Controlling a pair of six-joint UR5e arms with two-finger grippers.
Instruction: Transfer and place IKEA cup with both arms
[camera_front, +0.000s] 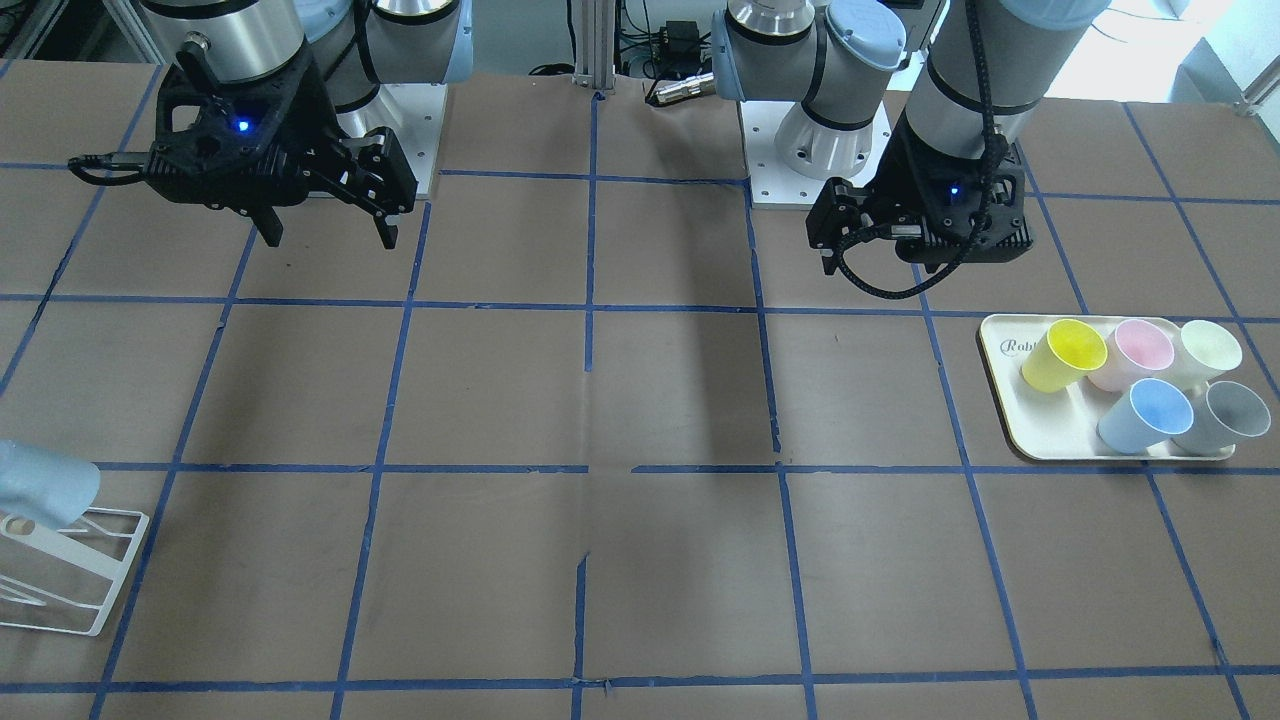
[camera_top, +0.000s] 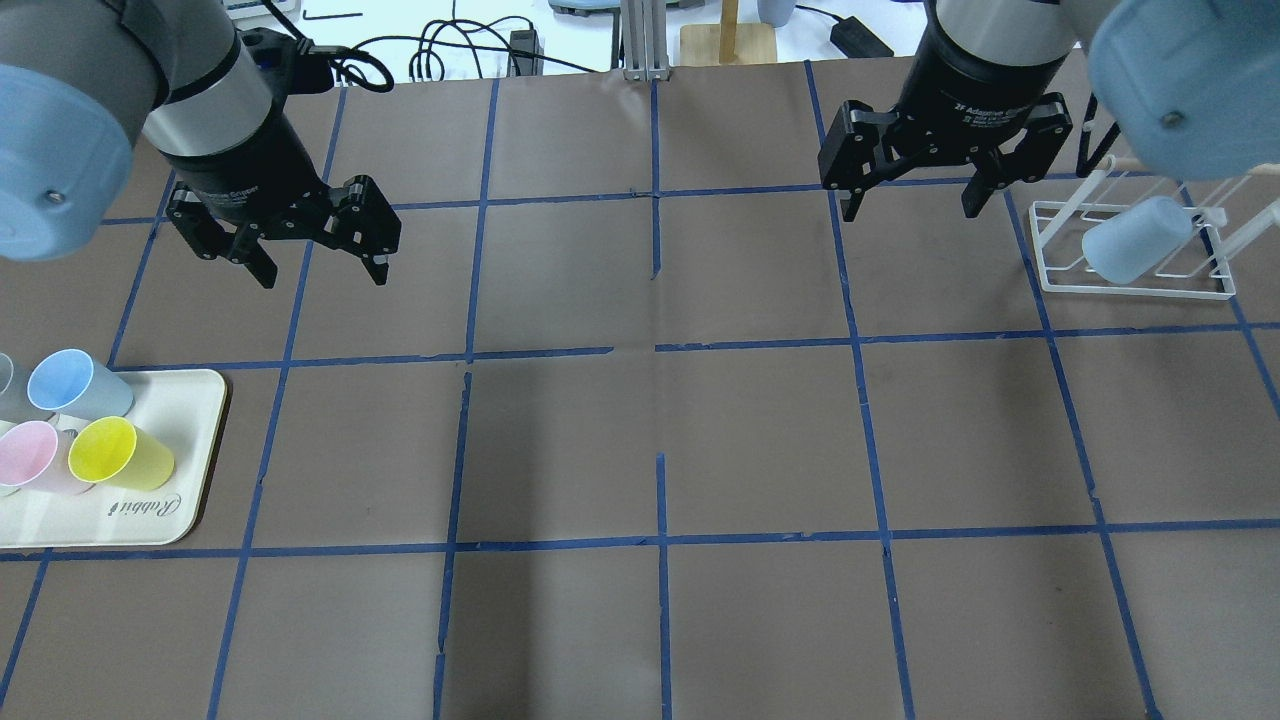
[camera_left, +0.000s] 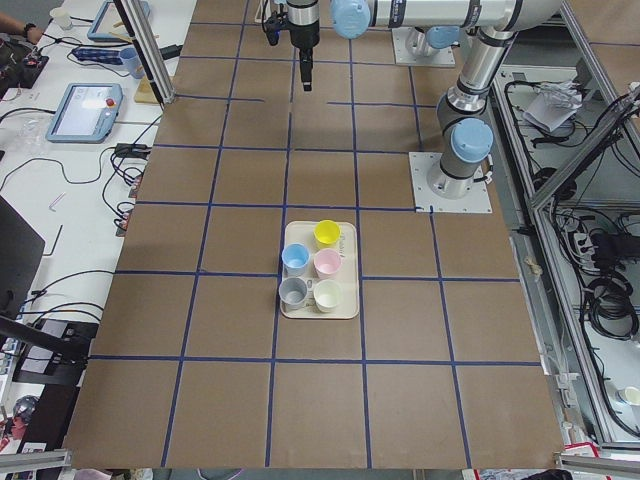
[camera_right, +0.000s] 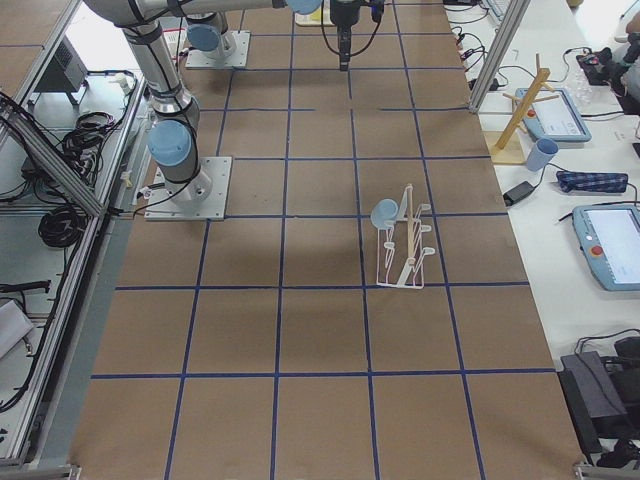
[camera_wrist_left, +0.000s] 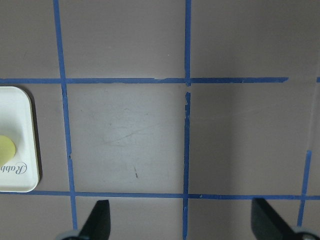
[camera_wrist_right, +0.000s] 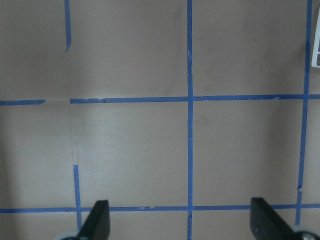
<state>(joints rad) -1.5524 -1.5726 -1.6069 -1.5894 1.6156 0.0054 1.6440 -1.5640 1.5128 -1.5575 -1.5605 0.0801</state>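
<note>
Left end effector (camera_top: 322, 270): fingers spread wide, nothing held, hanging above the brown paper-covered surface (camera_top: 760, 440) taped in a blue grid. Right end effector (camera_top: 910, 205): likewise fully spread and empty.

The pale sky-blue tapered plastic tumbler (camera_top: 1135, 240) sits tilted on the white wire rack (camera_top: 1140, 292), well below the right end effector and not touching it.

Near the left end effector, a cream rectangular tray (camera_top: 150, 515) carries a deeper blue tumbler (camera_top: 75, 385), a yellow tumbler (camera_top: 120, 455), a pink tumbler (camera_top: 30, 455), a grey tumbler (camera_front: 1225, 418) and a cream tumbler (camera_front: 1208, 352), all upright.
</note>
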